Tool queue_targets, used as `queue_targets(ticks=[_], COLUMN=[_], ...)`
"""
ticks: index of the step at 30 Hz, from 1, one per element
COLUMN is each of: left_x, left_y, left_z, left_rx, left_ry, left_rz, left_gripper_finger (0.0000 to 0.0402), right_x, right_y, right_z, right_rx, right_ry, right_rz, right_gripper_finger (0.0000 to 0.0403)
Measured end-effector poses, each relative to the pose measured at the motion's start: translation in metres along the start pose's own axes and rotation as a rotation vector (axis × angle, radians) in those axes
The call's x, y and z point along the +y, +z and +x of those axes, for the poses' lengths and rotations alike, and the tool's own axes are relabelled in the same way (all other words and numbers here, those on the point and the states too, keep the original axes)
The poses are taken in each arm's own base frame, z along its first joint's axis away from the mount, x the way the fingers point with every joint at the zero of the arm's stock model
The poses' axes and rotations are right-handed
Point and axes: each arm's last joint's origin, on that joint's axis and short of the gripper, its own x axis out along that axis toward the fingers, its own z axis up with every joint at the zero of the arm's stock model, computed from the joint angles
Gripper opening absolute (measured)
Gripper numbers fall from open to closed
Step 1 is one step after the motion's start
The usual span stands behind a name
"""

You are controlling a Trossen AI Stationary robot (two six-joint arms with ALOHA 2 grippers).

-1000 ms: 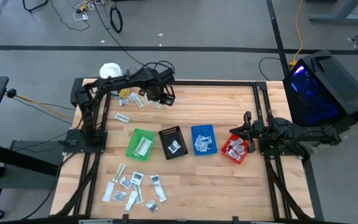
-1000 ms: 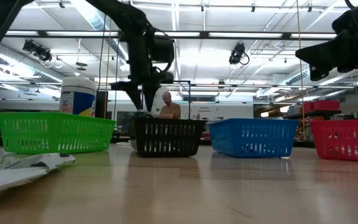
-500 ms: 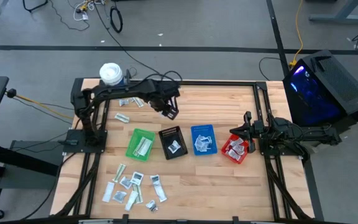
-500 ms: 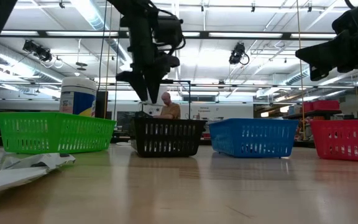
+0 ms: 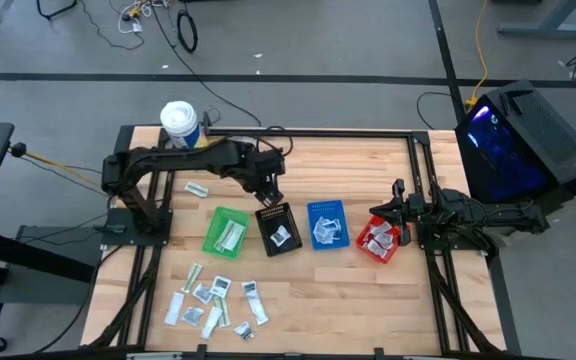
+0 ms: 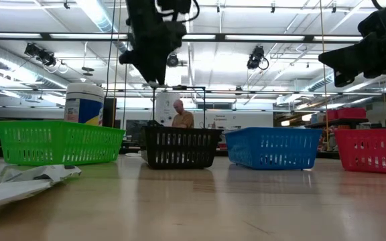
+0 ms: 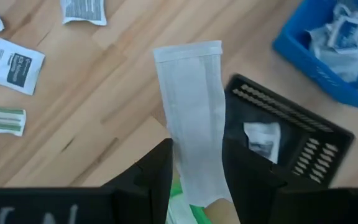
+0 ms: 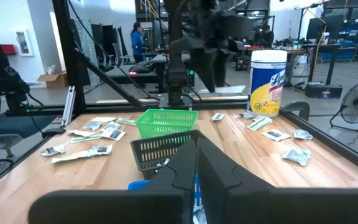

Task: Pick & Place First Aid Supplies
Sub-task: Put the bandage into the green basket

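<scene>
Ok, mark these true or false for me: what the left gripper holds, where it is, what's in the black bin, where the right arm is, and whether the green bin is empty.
1. The left gripper is shut on a long white strip packet. True.
2. That gripper hangs above the red plastic bin. False: it is over the black plastic bin.
3. The black bin already holds one small sachet. True.
4. The right gripper is reaching into the blue plastic bin. False: it waits, shut, beside the red bin.
5. The green plastic bin is empty. False: a pale packet lies in it.
</scene>
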Motion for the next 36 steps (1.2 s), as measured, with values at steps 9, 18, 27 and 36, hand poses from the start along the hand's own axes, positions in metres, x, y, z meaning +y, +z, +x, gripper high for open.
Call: queue_targets(ticks=[9, 18, 27, 36], left_x=[-0.006, 0.001, 0.007, 0.010], left_y=[-0.031, -0.067, -0.100, -0.127], left_z=[-0.007, -0.010, 0.000, 0.016], left_rx=[0.020, 0.063, 0.142, 0.221], left_ry=[-0.024, -0.026, -0.015, 0.015], left_rz=[-0.005, -0.061, -0.101, -0.125], left_gripper_finger=[0.0145, 0.0145, 0.0145, 0.0145], right_x=[0.000, 0.000, 0.000, 0.000], right_y=[0.000, 0.000, 0.000, 0.000], right_z=[0.000, 0.000, 0.000, 0.000], right_rx=[0.000, 0.000, 0.000, 0.000], right_ry=[0.000, 0.000, 0.000, 0.000], right_rz=[0.000, 0.000, 0.000, 0.000], right_gripper_finger=[0.0023, 0.0023, 0.0023, 0.0023])
